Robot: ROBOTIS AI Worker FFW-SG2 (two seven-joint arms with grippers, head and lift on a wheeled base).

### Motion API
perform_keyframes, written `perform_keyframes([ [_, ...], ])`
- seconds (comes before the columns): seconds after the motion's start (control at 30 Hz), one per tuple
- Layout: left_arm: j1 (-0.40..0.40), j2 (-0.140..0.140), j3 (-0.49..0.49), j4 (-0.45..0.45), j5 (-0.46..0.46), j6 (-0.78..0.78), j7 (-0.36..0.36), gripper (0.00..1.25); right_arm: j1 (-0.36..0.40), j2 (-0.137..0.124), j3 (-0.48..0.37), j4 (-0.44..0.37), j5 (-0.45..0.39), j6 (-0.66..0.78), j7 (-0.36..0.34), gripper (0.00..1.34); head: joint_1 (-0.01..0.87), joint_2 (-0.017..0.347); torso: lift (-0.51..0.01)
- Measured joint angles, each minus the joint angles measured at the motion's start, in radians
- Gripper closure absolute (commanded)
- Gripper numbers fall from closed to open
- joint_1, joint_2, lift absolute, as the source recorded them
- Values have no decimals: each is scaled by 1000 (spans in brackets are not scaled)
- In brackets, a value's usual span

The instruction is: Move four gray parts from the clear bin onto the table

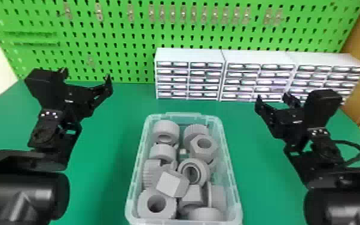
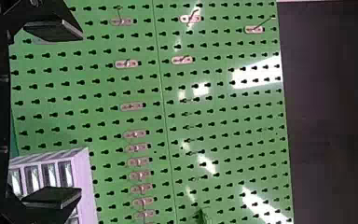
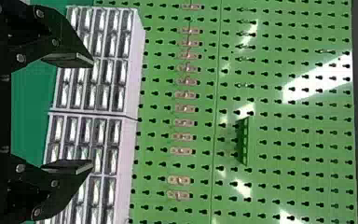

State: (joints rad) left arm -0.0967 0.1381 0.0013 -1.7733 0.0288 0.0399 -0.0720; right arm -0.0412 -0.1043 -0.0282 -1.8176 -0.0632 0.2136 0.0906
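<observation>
The fingers of the left gripper (image 1: 86, 77) stand wide apart; those of the right gripper (image 1: 272, 98) are spread open too; between the two arms, the gray parts (image 1: 170, 184) lie heaped in the clear bin (image 1: 136, 167) on the green worktop (image 1: 104, 179). Farther back stand white drawer cabinets (image 1: 188, 55); behind them rises a green pegboard (image 1: 113, 37).

I can read no text, label, brand, number or sign around my jaws; neither the drawer cabinets (image 1: 190, 54) beyond them nor the green pegboard (image 1: 113, 30) behind shows me legible print.
</observation>
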Motion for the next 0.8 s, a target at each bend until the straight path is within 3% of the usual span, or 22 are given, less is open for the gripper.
perform_keyframes([
  [0.37, 5, -2, -2, 0, -2, 0, 0, 113, -3, 1, 9, -22, 14, 31, 1, 495, 678, 34, -50],
  [0.8, 3, -2, -2, 0, -4, 0, 0, 113, -45, -19, 77, -130, 29, 268, 1, 495, 678, 34, -50],
])
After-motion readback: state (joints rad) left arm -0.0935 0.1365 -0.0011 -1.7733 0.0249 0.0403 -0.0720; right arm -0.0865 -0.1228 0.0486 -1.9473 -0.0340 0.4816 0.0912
